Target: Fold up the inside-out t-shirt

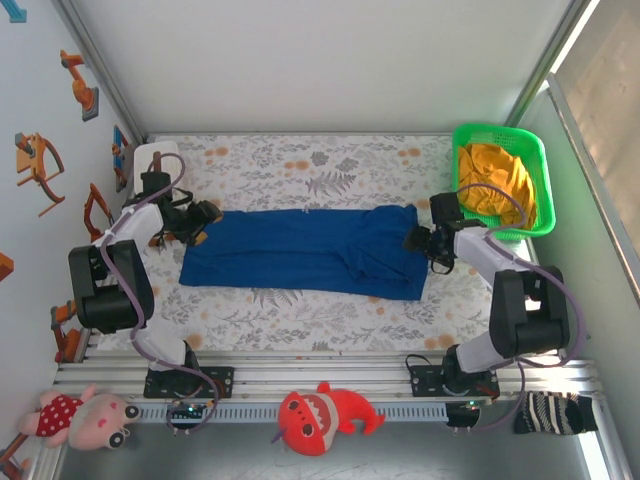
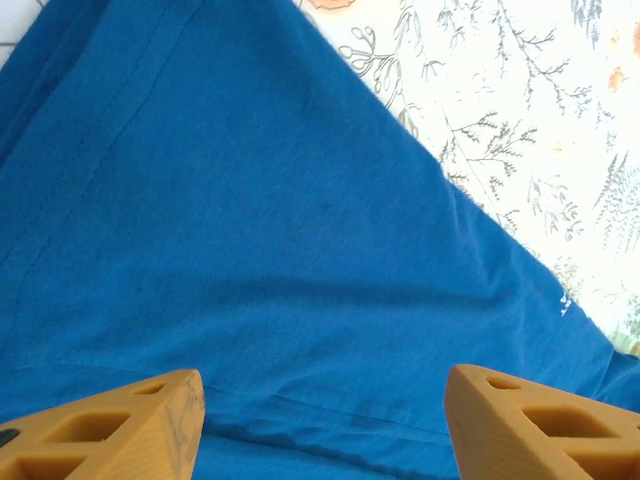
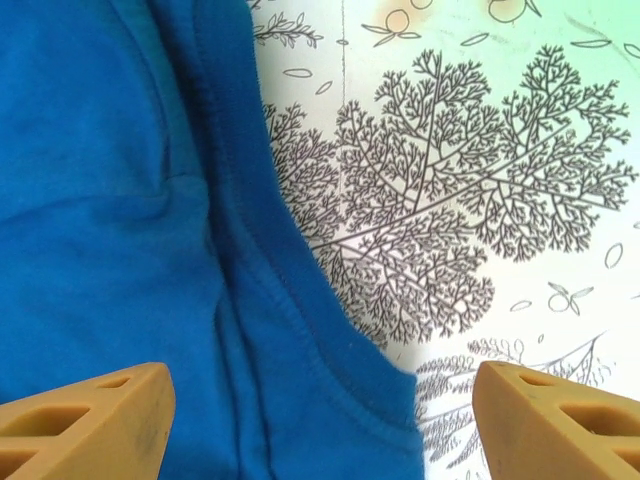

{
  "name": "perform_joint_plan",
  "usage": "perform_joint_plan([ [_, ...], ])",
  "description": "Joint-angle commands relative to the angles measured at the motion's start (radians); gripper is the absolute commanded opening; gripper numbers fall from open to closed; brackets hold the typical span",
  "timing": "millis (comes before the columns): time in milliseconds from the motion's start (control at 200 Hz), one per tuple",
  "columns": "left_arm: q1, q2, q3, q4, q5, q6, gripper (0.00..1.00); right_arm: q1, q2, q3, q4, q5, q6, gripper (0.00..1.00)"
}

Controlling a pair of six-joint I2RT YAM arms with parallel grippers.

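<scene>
The inside-out t-shirt (image 1: 305,250), royal-blue soft cloth, lies in a long band left of the green plastic basket (image 1: 497,128); our left gripper (image 2: 322,390) and right gripper (image 3: 322,385) hover spread over it, pinching nothing.

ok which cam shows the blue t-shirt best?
Top external: the whole t-shirt lies as a long band on the floral table cover. Left wrist shows a close patch of its cloth with a seam; right wrist shows its stitched edge against the leaf print.

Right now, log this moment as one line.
t-shirt: lying flat | left gripper: open, above t-shirt | right gripper: open, at t-shirt edge
</scene>
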Motion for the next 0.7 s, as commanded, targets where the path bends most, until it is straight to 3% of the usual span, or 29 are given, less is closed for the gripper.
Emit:
perform_joint_plan([
  [0, 0.000, 0.016, 0.024, -0.035, 0.007, 0.032, 0.64, -0.010, 0.045, 0.027, 0.068, -0.046, -0.048, 0.77],
  [310, 0.001, 0.022, 0.024, -0.027, 0.010, 0.024, 0.64, 0.003, 0.141, 0.006, 0.190, -0.265, 0.012, 0.70],
  [511, 0.001, 0.027, 0.025, -0.021, 0.010, 0.018, 0.64, 0.083, 0.117, -0.013, 0.230, -0.258, 0.058, 0.59],
  [616, 0.001, 0.039, 0.032, -0.024, -0.001, 0.015, 0.64, 0.102, 0.151, 0.000, 0.229, -0.227, 0.087, 0.43],
  [696, 0.001, 0.068, 0.049, -0.034, -0.012, 0.021, 0.64, 0.102, 0.184, 0.004, 0.230, -0.202, 0.109, 0.18],
])
